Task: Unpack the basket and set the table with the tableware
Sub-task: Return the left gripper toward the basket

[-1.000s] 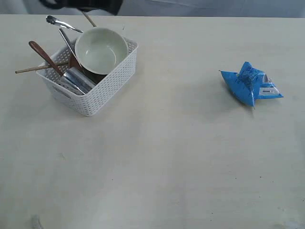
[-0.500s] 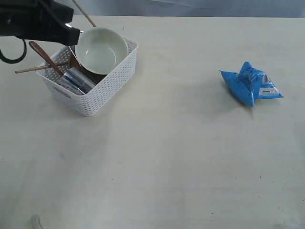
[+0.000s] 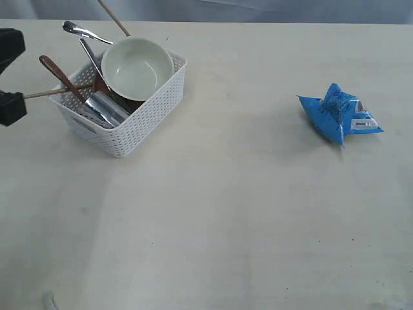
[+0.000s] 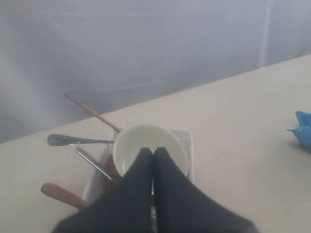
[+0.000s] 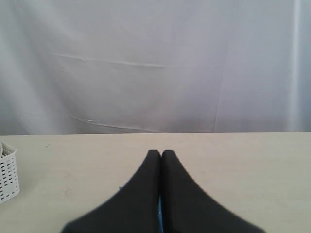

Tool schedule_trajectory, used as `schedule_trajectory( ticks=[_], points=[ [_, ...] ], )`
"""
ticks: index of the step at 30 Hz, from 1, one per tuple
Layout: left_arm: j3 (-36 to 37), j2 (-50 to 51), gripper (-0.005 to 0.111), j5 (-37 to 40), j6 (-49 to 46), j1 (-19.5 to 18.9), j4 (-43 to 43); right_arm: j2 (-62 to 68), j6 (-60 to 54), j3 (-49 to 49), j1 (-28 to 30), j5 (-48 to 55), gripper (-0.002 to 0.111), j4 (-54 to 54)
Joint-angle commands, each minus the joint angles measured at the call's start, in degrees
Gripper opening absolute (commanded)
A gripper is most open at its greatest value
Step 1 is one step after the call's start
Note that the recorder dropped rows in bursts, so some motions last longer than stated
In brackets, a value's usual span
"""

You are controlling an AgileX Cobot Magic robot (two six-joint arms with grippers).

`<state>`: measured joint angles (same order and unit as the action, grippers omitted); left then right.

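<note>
The white basket (image 3: pixel 139 123) stands at the table's (image 3: pixel 226 213) far left. In it lie the off-white bowl (image 3: pixel 137 68), the reddish-brown wooden spoon (image 3: pixel 59 74), two chopsticks (image 3: pixel 45 94), steel cutlery (image 3: pixel 80 29) and a steel cup (image 3: pixel 106 108). The brown plate is largely hidden under the bowl. Black parts of the left arm (image 3: pixel 10 48) show at the left edge, beside the basket. In the left wrist view my left gripper (image 4: pixel 153 151) is shut and empty, in front of the bowl (image 4: pixel 141 138). My right gripper (image 5: pixel 161 153) is shut and empty above the table.
A crinkly blue snack packet (image 3: pixel 341 115) lies at the right of the table, apart from the basket. The right wrist view catches a corner of the basket (image 5: pixel 7 179). Bare tabletop stretches between basket and packet and along the near side.
The left arm, over the basket's far-left corner half a second ago, has swung off to the left edge. Basket, tableware and packet have not moved.
</note>
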<state>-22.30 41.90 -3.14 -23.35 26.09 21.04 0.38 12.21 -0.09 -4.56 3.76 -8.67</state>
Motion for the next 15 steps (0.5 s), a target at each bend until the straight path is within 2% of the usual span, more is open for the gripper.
schedule_trajectory(
  ticks=[1,4,8,10,12,15],
  points=[
    [2.8,-6.2,0.0,-5.5,-0.4,-0.1,0.9,-0.4,0.2,0.1,0.3,0.2,0.0,0.0],
    [4.4,-7.9,0.0,-13.1,-1.9,-0.6,6.9,-0.4,2.3,0.1,0.3,-3.1,0.0,1.8],
    [4.5,-7.9,0.0,-16.7,-13.4,-3.8,19.7,-0.4,19.4,0.1,0.3,-13.4,0.0,19.4],
    [4.5,-7.6,0.0,-16.2,-19.1,-6.3,23.8,-0.4,25.5,0.1,0.3,-18.7,0.0,26.0],
    [4.3,-5.8,0.0,-14.5,-21.6,-8.8,27.4,-0.4,26.9,0.1,0.3,-22.8,0.0,29.3],
    [1.1,-0.1,0.0,-8.0,-22.3,-10.1,27.1,-0.4,26.9,0.1,0.3,-21.3,0.0,29.5]
  ],
)
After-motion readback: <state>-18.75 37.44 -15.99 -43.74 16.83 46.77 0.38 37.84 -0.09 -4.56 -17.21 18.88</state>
